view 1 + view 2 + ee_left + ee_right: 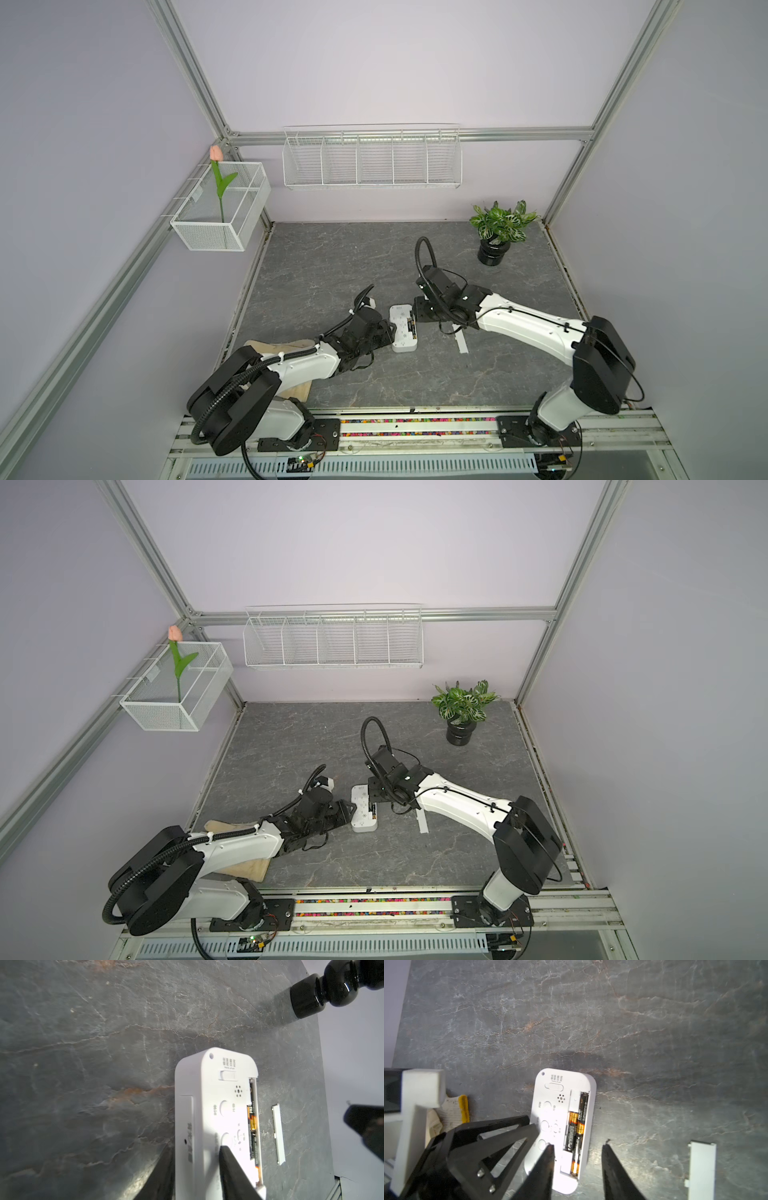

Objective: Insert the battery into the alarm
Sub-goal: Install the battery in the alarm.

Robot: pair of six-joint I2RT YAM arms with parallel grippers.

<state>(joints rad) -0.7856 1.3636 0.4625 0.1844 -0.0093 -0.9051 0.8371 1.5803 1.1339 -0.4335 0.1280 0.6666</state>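
One alarm (400,332), three batteries (570,1136) in its slot, one cover strip (462,344) beside the alarm, one potted plant (496,232) and two wire baskets (372,166) beyond the alarm.

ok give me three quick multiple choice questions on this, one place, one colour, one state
1. Where is the cover? A on the table, apart from the alarm; B clipped on the alarm; C under the alarm.
2. What colour are the batteries? A blue; B black and gold; C red.
3. How is the right tool? A shut on a battery; B shut on the cover; C open, empty.
Answers: A, it lies on bare table; B, black cases with gold bands; C, it stands spread, gripping nothing.
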